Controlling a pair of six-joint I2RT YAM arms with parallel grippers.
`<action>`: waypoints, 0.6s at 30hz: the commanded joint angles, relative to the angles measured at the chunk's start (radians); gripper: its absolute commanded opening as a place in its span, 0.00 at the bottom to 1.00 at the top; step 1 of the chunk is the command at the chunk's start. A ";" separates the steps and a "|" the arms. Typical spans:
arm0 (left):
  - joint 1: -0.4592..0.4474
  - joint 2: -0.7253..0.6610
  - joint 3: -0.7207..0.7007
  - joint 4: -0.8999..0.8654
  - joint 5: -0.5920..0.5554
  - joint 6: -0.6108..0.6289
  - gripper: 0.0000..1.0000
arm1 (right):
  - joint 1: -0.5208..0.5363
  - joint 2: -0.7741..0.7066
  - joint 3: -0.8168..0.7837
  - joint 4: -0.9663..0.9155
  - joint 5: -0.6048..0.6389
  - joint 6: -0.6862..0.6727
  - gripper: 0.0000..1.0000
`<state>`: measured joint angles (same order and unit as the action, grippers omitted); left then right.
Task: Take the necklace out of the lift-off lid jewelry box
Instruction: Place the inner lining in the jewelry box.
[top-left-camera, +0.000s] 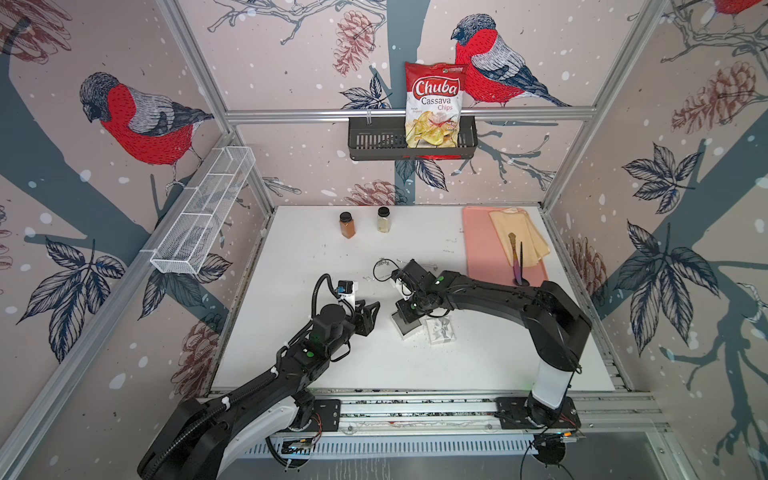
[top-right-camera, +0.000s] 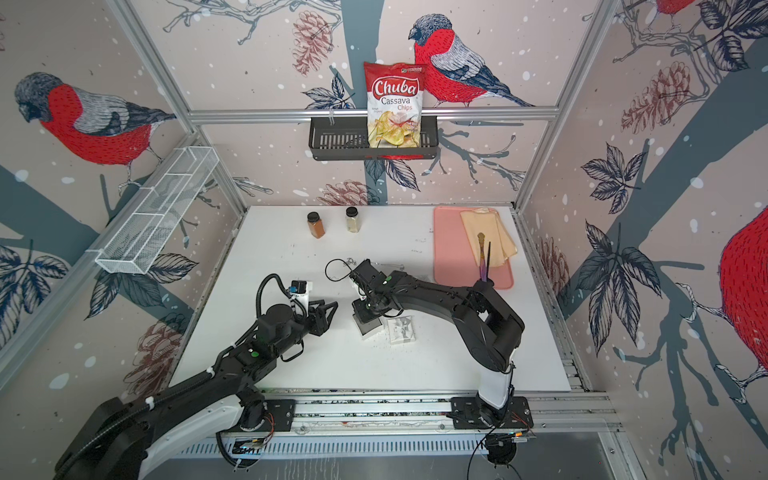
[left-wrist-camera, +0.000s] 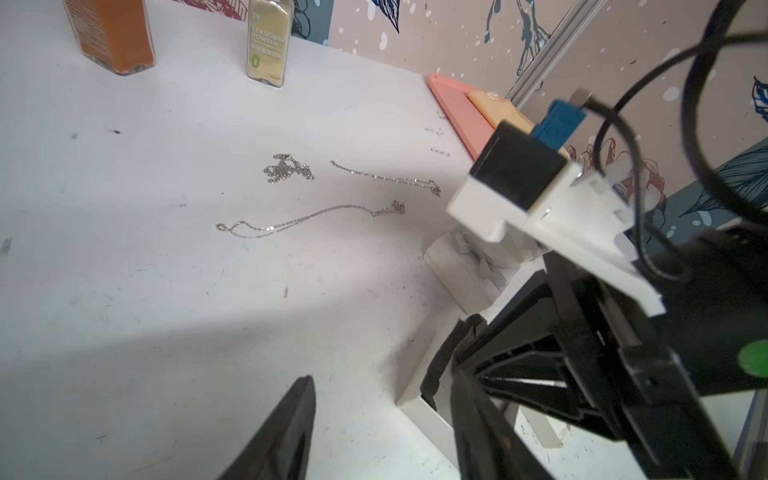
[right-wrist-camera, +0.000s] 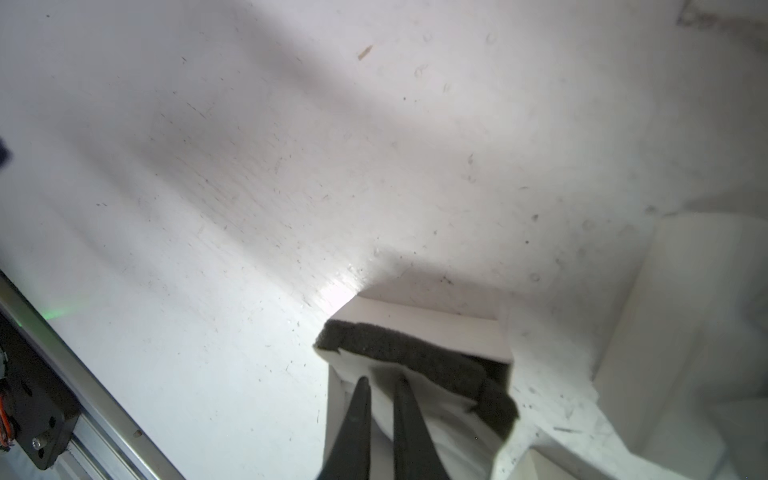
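Observation:
The white jewelry box stands open mid-table, its lid with a grey bow print lying beside it. My right gripper reaches down into the box. Its fingers are almost together, pinching the white side of the box's insert, whose black foam tilts up over the wall. No necklace shows inside the box. Three silver chains lie loose on the table beyond it. My left gripper is open, one finger by the box's corner, holding nothing.
Two spice bottles stand at the back. A pink tray with a cloth and utensils lies back right. A black basket holding a chips bag hangs on the rear wall, and a white wire basket on the left one.

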<state>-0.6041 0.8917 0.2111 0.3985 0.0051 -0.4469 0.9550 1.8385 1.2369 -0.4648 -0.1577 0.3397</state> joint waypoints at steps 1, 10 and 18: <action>0.004 0.001 0.001 -0.023 -0.029 0.003 0.57 | 0.002 0.019 -0.009 0.029 0.004 0.014 0.14; 0.005 0.036 0.004 -0.004 -0.023 0.011 0.57 | 0.000 0.074 -0.035 0.053 0.017 0.017 0.14; 0.006 0.041 0.002 0.001 -0.027 0.014 0.56 | 0.000 0.050 -0.050 0.038 0.027 -0.020 0.17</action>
<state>-0.5983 0.9298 0.2111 0.3977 -0.0040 -0.4370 0.9546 1.9083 1.1961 -0.3977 -0.1547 0.3386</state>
